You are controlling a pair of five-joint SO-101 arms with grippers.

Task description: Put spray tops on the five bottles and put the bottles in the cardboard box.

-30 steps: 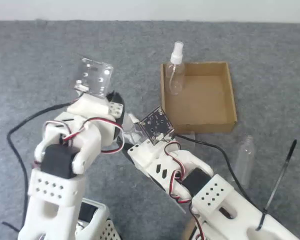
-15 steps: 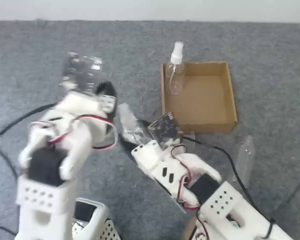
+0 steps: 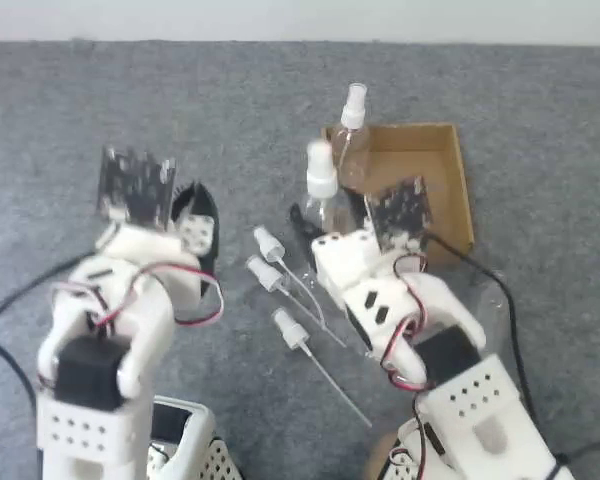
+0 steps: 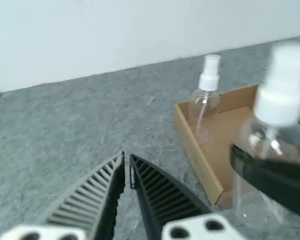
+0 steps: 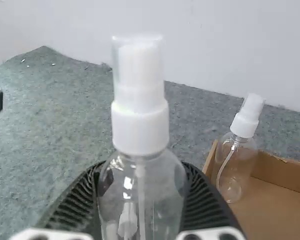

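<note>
The right arm's fingers (image 5: 70,205) clasp an upright clear bottle (image 3: 321,192) with its spray top on, just beside the cardboard box (image 3: 438,165). A second capped bottle (image 3: 352,135) stands in the box's corner. Three loose spray tops (image 3: 270,243) lie on the grey surface (image 3: 130,100) near the box. The left arm's fingers (image 4: 97,192), well apart from the box, are all but closed, holding nothing.

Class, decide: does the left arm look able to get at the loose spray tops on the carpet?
Probably yes: the left gripper is empty, with only bare carpet between it and the spray tops.
</note>
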